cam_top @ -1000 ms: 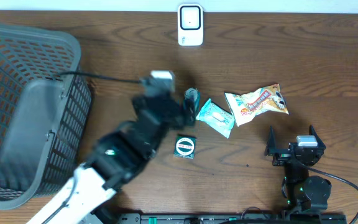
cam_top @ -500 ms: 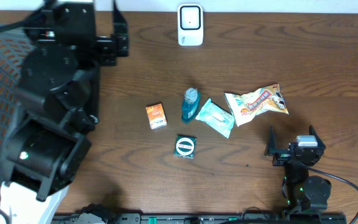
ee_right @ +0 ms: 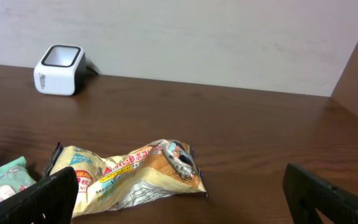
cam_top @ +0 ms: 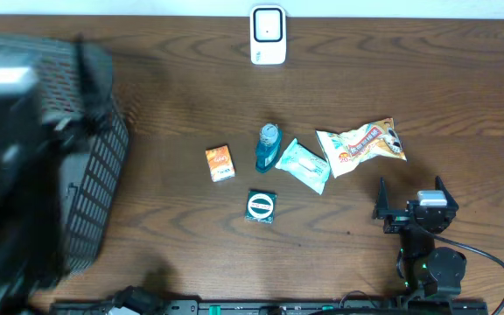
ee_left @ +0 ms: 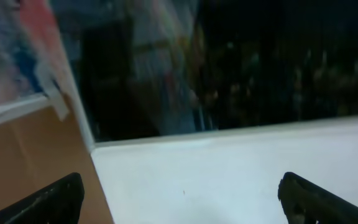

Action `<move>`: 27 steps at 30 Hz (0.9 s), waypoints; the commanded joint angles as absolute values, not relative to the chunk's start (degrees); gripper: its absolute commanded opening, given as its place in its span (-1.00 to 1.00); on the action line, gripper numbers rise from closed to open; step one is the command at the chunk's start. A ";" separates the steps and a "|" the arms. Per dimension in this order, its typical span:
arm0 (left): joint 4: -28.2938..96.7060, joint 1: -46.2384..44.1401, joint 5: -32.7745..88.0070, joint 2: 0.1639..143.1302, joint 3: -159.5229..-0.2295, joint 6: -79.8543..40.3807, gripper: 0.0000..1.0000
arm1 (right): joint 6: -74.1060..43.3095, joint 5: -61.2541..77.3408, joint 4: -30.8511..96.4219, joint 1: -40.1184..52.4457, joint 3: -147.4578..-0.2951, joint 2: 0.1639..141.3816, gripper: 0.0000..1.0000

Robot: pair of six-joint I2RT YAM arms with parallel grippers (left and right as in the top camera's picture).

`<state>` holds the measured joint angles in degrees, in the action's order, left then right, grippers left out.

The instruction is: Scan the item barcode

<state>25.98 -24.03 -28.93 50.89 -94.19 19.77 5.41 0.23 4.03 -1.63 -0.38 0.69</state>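
We are seeing that the left arm [cam_top: 11, 175] has swung away from the middle of the table [cam_top: 182, 87], leaving the orange box [cam_top: 220, 163] uncovered. That box is lying flat, near the blue bottle [cam_top: 269, 147] on its left. The teal packet [cam_top: 303, 164] is lying just right of the bottle, the snack bag [cam_top: 361, 145] farther right, and the round-labelled packet [cam_top: 260, 206] just below. The white scanner [cam_top: 268, 35] is standing well above the bottle. Far left of the bottle, the arm is blurring over the grey basket [cam_top: 103, 166]. The left gripper [ee_left: 179, 208] is holding its fingers wide apart, empty. The right gripper [cam_top: 411, 194], lower right of the bottle, is also gaping wide, empty.
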 commanded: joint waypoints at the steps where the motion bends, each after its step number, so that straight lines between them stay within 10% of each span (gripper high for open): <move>1: 26.94 -23.09 -25.61 45.95 -92.38 16.86 0.96 | 4.78 -0.05 4.27 -1.50 -0.32 0.38 0.99; 27: 26.74 2.17 2.63 16.34 -85.56 2.90 0.95 | 4.78 -0.05 4.27 -1.50 -0.32 0.38 0.99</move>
